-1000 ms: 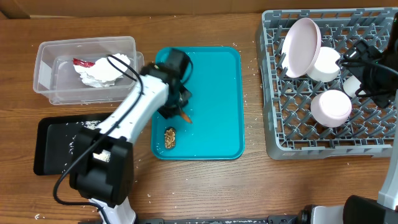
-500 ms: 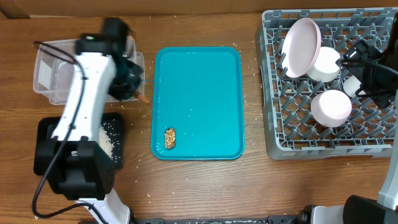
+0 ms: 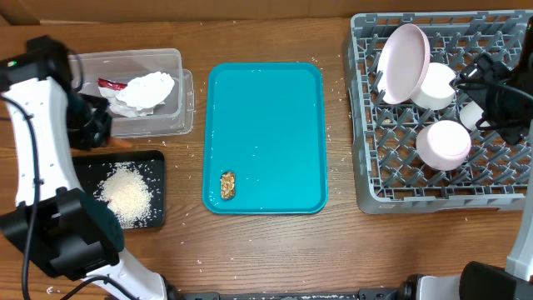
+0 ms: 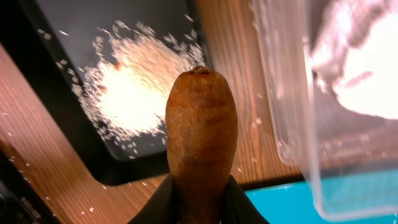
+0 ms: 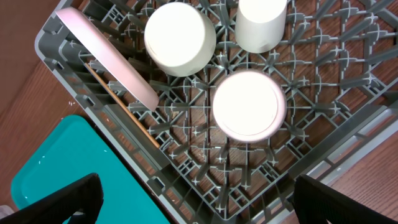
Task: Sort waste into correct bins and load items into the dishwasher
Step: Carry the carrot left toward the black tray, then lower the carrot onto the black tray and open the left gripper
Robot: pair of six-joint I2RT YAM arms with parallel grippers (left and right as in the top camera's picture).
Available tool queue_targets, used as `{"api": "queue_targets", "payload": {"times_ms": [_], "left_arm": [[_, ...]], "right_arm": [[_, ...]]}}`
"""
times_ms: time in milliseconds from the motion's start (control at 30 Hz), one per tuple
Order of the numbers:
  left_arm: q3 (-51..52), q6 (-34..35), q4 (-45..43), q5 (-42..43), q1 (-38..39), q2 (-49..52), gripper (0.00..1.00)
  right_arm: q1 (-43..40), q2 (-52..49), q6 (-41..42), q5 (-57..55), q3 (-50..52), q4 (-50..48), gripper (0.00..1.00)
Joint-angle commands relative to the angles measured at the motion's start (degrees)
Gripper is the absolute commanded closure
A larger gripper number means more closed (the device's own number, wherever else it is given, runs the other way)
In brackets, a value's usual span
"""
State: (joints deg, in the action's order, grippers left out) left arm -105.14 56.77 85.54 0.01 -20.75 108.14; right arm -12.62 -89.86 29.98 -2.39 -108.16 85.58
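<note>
1. Left gripper (image 4: 199,202): we record the jaws nearly closed, pinching the carrot stick (image 4: 200,134) by its base. The stick sits over the far edge of the black tray (image 3: 79,171), just beside the near wall of the clear tub (image 3: 125,57).
2. Black tray: a rice (image 3: 127,196) heap, with dark margin on its left.
3. Clear tub: napkin (image 3: 146,90) and red wrapper (image 3: 111,83); any print is too small to read.
4. Teal tray (image 3: 275,117): a brown chunk (image 3: 227,184) near its front-left corner. Strips of table (image 3: 337,242) flank the tray.
5. Rack (image 3: 366,179): plate (image 3: 404,62) on edge, two bowls (image 3: 444,143), and a cup (image 5: 261,25).
6. Right gripper (image 5: 199,199): jaws spread wide, holding nothing, above the rack.
</note>
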Motion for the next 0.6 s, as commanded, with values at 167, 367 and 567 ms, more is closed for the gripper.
{"api": "queue_targets", "payload": {"times_ms": [167,367,567], "left_arm": [[13.1,-1.5,-3.9,-0.5,-2.5,0.4,0.84],[22.6,-1.4,-11.2,0.0,-2.5,0.4,0.83],[27.7,-1.3,-17.1,-0.9,-2.5,0.4,0.83]], "right_arm": [[0.0,0.3,0.1,-0.5,-0.5,-0.2,0.0],[0.0,0.3,0.1,-0.5,-0.5,-0.2,0.0],[0.0,0.3,0.1,-0.5,-0.5,-0.2,0.0]]}}
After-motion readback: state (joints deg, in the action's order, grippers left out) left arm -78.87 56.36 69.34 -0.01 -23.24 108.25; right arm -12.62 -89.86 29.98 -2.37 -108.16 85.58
